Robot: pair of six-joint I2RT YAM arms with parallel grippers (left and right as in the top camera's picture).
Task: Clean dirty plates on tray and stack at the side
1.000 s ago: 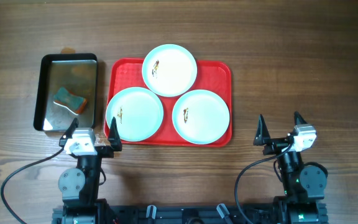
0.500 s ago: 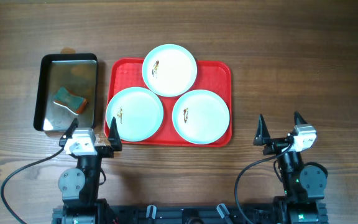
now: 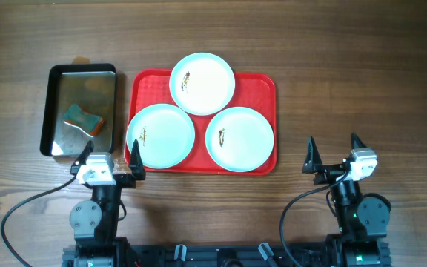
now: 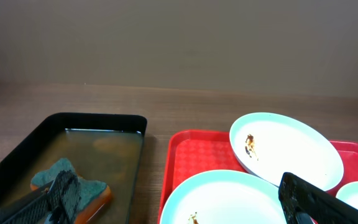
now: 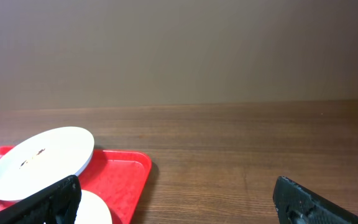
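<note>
You have soft, even light from above across the desk [image 3: 347,74], with only faint shadows. The white plates [image 3: 202,83] read bright without blowing out, and the metal pan [image 3: 87,89] gives a dull sheen. In your wrist views the near fingers [image 4: 309,199] are dark and slightly blurred.
</note>
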